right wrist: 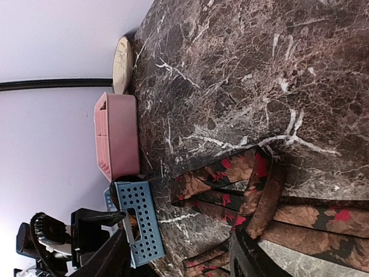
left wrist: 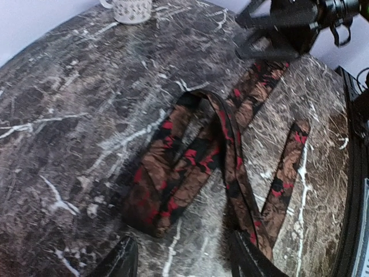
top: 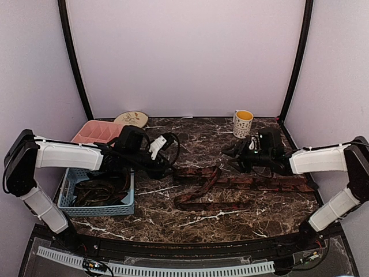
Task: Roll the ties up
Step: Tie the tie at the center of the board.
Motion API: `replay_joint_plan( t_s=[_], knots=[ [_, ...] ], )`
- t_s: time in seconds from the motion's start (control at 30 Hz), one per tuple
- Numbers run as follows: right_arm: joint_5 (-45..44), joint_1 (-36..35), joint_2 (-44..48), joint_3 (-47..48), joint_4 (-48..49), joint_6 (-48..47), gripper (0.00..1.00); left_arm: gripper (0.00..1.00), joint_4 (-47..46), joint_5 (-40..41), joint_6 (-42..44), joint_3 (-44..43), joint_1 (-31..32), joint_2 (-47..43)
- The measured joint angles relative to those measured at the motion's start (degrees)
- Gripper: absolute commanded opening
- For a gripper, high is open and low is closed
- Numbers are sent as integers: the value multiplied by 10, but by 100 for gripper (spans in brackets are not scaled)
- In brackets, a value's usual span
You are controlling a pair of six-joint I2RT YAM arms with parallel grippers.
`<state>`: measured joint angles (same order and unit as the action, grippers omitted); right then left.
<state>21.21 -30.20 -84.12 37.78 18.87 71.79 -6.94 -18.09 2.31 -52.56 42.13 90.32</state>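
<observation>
Left hand [top: 166, 165]: fingers apart, empty, at the tie's folded end. Right hand [top: 232, 154]: fingers apart, empty, near its long stretch. Tie [top: 271, 184]: brown with a red-and-black pattern, flat in crossed loops mid-table [top: 196, 135]. Bare marble behind it. Blue basket [top: 98, 210] at the left edge.

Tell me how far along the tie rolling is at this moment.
Done: nothing rolled in view; no coil shows. In hand: the reddish-brown patterned fabric tie lies flat and crossed over itself on the marble table, with the left gripper and right gripper both open above it, neither gripping. Left: rolling this tie, and likely the dark strips in the blue perforated basket, if those are ties.
</observation>
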Motion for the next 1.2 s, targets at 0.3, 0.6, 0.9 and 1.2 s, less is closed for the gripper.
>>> replay_joint_plan(
  t_s=[0.3,0.6,0.9,1.2],
  knots=[
    [13,-3,27,8,-177,-159,45,52,21,-9,-42,28,48,15],
    [-21,-144,41,60,-247,-273,42,47,31,-24,-87,45,64,46],
    [-160,-322,-97,167,-299,-376,43,54,-7,-12,-170,92,6,-40],
    [-280,-389,-229,278,-398,-451,45,54,-11,-12,-176,85,-15,-59]
  ],
)
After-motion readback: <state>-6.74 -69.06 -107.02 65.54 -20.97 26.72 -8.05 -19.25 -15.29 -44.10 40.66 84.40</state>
